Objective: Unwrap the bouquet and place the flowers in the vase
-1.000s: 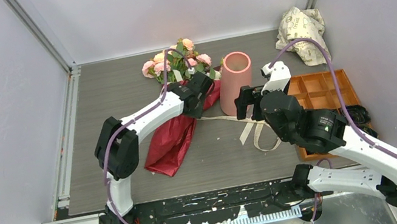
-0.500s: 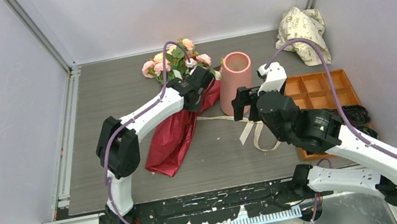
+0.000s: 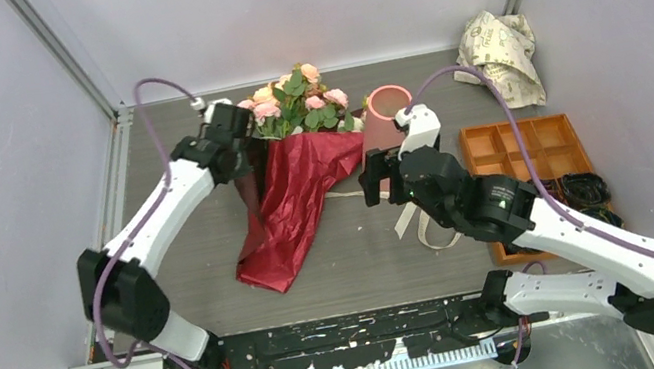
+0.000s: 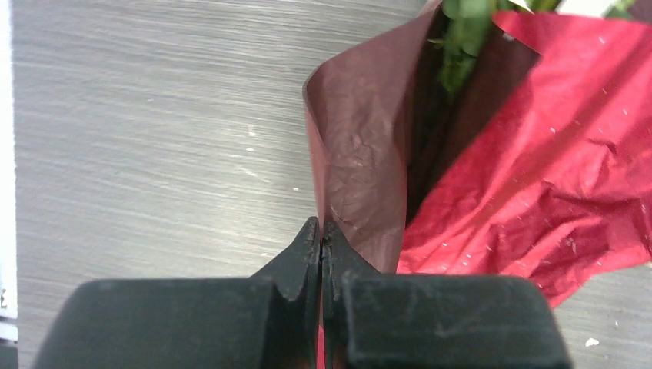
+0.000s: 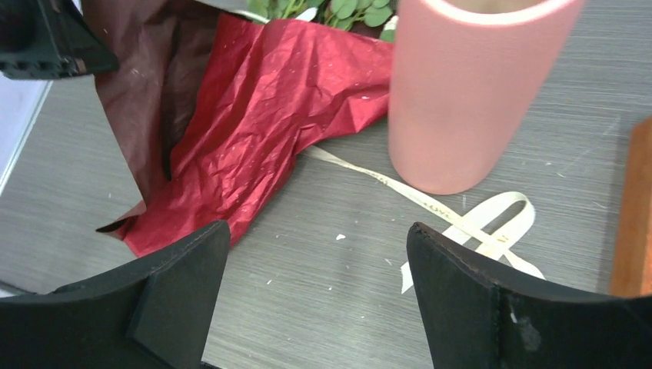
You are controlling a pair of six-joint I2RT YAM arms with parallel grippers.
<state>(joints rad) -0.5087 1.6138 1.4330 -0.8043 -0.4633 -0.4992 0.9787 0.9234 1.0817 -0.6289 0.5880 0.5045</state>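
- Bouquet (image 3: 296, 195): a bunch of pink and peach roses with green leaves in crinkled dark red paper, lying on the middle of the table toward the far side. The blooms point far and the paper's tail points near-left.
- Flowers (image 3: 293, 99): the pink and peach blooms with small green leaves stick out of the far end of the wrap. Their stems are mostly hidden inside it.
- Dark red paper (image 4: 530, 161): partly opened. Its left flap (image 4: 361, 146) stands up from the table, showing green stems in the fold behind it.
- Left gripper (image 4: 321, 231): black fingers pressed together on the edge of that left flap, at the bouquet's left side (image 3: 243, 164).
- Vase (image 5: 469, 92): a plain tall salmon-pink matte cylinder, upright with its mouth open upward, just right of the bouquet (image 3: 385, 105). The paper's right corner reaches its base, but contact cannot be told.
- Right gripper (image 5: 315, 231): jaws wide apart and holding nothing, hanging above the table just near of the vase (image 3: 383, 180).
- Cream ribbon (image 5: 477, 223): loose and looped on the table, running from the paper past the vase's near side.
- Orange compartment tray (image 3: 505, 124): at the right of the table.
- Crumpled cream printed paper (image 3: 498, 53): in the far right corner.
- Grey wood-grain table (image 3: 143, 157): bears all of the above.
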